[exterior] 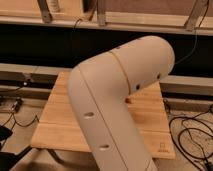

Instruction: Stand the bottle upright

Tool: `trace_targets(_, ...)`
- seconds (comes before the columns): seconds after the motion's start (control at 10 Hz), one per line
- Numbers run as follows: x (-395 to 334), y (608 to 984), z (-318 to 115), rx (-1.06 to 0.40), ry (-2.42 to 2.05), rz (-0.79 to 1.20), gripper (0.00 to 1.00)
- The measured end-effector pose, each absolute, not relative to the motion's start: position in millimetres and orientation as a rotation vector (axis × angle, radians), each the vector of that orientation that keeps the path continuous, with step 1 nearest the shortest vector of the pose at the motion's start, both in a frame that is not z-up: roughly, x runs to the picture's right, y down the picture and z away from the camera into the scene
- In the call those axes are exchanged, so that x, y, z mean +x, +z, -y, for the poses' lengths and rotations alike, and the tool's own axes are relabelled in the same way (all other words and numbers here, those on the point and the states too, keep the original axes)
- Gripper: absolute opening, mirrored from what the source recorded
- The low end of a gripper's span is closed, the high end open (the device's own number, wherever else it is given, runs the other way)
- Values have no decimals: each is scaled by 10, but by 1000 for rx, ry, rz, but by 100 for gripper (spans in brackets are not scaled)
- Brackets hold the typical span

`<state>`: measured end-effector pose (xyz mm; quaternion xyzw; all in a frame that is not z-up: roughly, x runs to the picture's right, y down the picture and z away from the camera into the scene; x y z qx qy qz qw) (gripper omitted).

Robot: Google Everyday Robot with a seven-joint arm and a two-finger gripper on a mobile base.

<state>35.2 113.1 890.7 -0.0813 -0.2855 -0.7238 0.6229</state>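
Bulky cream-coloured robot arm (107,107) folds at its elbow over the light wooden slatted table (52,122), blocking the tabletop. The gripper is out of sight, so its state cannot be told. The bottle is not visible, presumably hidden behind the arm.

1. The scene is lit dimly and warmly, and the arm (107,115) is given a yellowish cream tone.
2. The arm's upper surfaces are brightened gently from above, while its lower flank is left duller.
3. A shadow is cast on the wooden table (55,125) just under the arm's bend.
4. Behind the arm, a wide band (50,47) is left nearly black.
5. Everything is rendered soft, and the cables (192,132) to the right of the arm are smeared.
6. The gripper is kept out of view.
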Motion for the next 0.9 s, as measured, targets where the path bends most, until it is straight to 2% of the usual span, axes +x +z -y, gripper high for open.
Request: trace_targets(0.9, 315, 8958, -1115, -211, -1689, 624, 80)
